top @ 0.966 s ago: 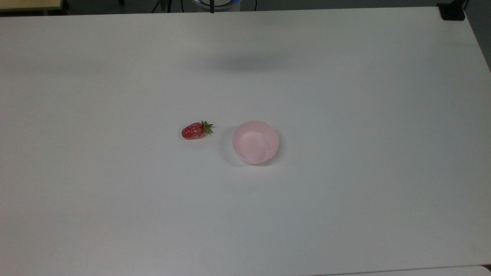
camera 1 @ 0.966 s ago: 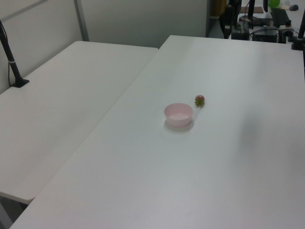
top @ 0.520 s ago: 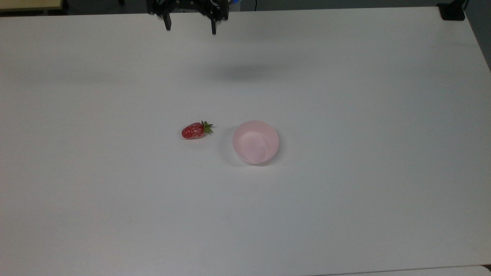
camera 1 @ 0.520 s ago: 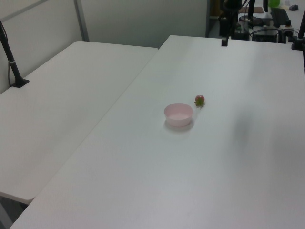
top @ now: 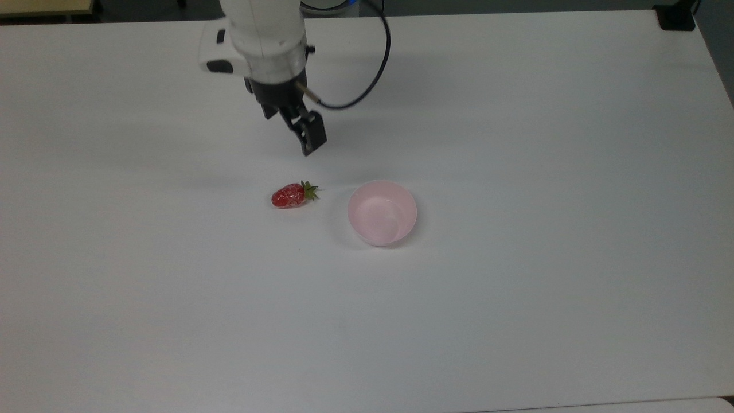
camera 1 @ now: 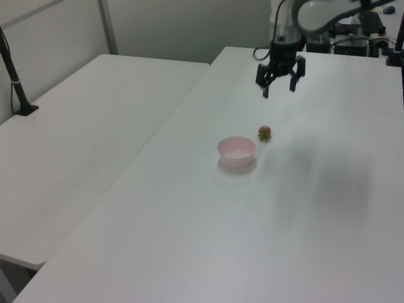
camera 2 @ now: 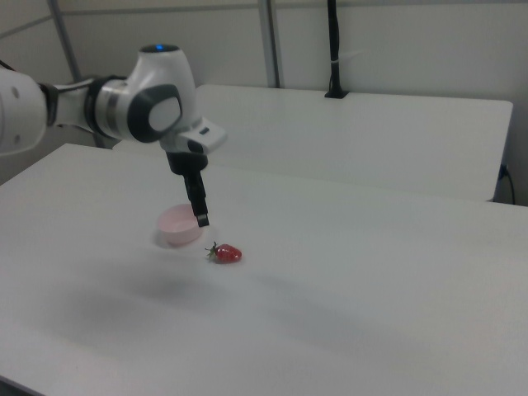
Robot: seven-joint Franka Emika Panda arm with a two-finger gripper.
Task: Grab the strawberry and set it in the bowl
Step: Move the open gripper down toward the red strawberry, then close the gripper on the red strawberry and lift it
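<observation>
Red strawberry is lying on its side mid-table, well away from every edge, leafy cap pointing at the pink bowl just beside it. The gripper hangs above with its jaws spread apart and empty, probably lining up for the grab. Bowl's empty.
</observation>
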